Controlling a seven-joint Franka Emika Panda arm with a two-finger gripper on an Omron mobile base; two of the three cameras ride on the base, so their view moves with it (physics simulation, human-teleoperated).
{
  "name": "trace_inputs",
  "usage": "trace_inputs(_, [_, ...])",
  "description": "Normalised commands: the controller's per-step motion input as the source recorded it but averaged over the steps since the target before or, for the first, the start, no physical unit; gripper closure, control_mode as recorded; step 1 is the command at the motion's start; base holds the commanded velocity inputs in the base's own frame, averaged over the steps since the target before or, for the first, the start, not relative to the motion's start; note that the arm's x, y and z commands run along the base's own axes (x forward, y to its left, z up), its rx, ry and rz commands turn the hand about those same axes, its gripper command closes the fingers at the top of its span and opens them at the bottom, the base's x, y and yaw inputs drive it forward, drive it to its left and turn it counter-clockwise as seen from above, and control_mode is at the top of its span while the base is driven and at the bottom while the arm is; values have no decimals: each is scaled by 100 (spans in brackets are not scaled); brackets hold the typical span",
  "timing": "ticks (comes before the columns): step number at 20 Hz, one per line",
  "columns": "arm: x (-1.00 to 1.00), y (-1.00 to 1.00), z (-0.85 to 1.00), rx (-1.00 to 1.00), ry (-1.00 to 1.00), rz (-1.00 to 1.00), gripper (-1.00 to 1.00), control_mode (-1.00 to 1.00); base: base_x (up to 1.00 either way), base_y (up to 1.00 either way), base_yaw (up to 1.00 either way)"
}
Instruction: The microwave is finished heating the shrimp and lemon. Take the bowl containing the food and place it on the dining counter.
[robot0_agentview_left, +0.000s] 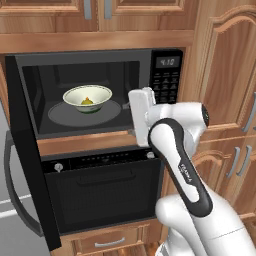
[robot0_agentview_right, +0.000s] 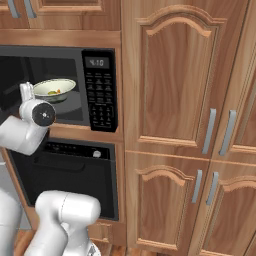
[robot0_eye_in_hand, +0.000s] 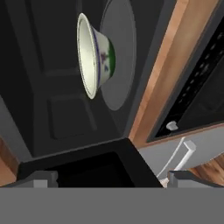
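Progress: early. The door (robot0_agentview_left: 27, 150) of the microwave (robot0_agentview_left: 100, 92) stands swung fully open at the left, so access is made; the bowl (robot0_agentview_left: 87, 98) is not yet grasped, lifted or carried, and the dining counter placement is wholly outstanding.

Listed left to right across the left base view:

1. Door, black, hinged at the left edge and hanging open over the front of the oven (robot0_agentview_left: 102, 187) below.
2. Microwave cavity, dark, with a round grey turntable (robot0_agentview_left: 85, 114) on its floor.
3. Bowl, white-cream with a green foot, upright and roughly centred on the turntable. Contents: a yellow-green lemon (robot0_agentview_left: 87, 101) at the bottom; the shrimp (robot0_agentview_right: 59, 91) reads as a tiny orange fleck beside it in the right base view (too small to describe further).
4. Gripper (robot0_eye_in_hand: 109, 177), outside the cavity at its right front corner, well apart from the bowl and touching nothing. In the hand view its two grey fingertips sit wide apart at the lower edge with nothing between them, so it is spread and empty; the bowl appears rolled on its side there, an effect of the hand's tilt.
5. Keypad (robot0_agentview_left: 165, 82) and display at the microwave's right end.
6. Wood cabinets (robot0_agentview_right: 175, 75) filling the right.

Remaining, by judgement: reach in, grip the rim, withdraw level, drive to the counter, set down.
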Motion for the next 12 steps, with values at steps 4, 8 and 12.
trace_inputs(4, [63, 0, 39, -5, 29, -5, -100, -100, 0, 0, 0])
trace_inputs(8, [18, 0, 1, -2, 8, 0, -100, -100, 0, 0, 0])
trace_inputs(12, [29, 1, -60, -11, -3, 1, -100, -100, 0, 0, 0])
